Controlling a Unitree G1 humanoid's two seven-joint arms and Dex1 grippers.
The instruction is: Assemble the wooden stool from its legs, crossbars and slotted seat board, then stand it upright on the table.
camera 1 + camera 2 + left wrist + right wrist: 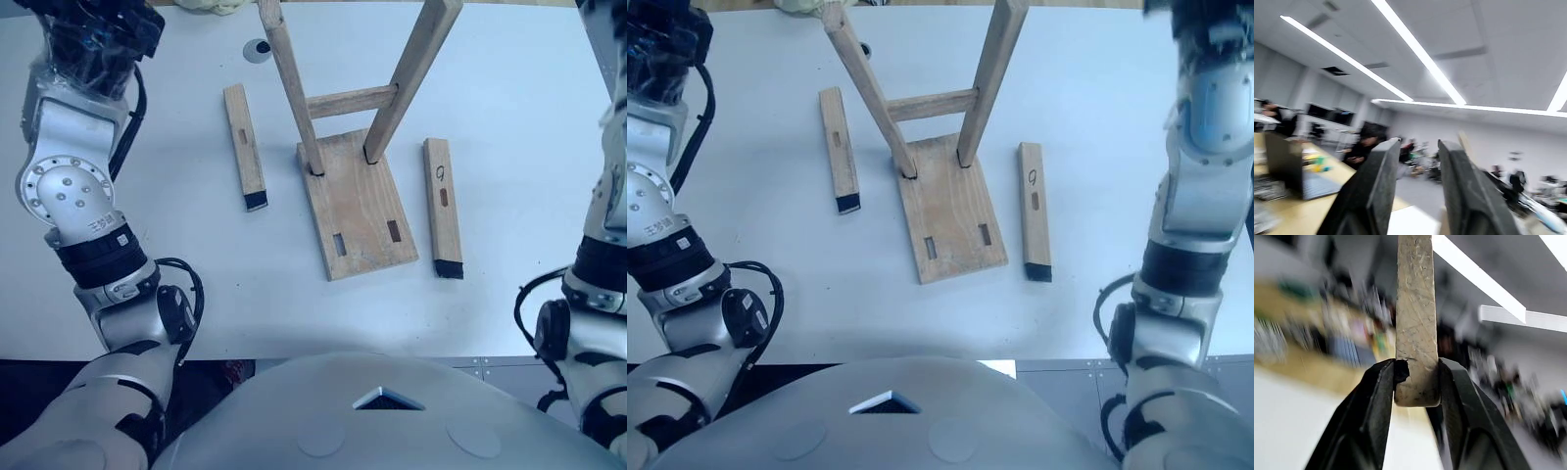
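1. The seat board (358, 211) lies flat in the middle of the table (196, 284). Its short end points at the near edge, and the two slots (339, 244) at that end are open.
2. Two legs (294, 88) stand in the far slots. They lean toward the far edge, and a crossbar (351, 101) joins them.
3. A loose leg (244, 142) lies flat near the board's left side, not touching it.
4. Another loose leg (442, 201) lies flat near the right side. Both dark tips point at the near edge.
5. Wide white room runs from each loose leg out to the left and right edges.
6. The right gripper (1417, 364) squeezes the end of a wooden piece (1414, 308). I cannot tell which piece.
7. The left gripper (1420, 144) is held up with its fingers apart, holding nothing.
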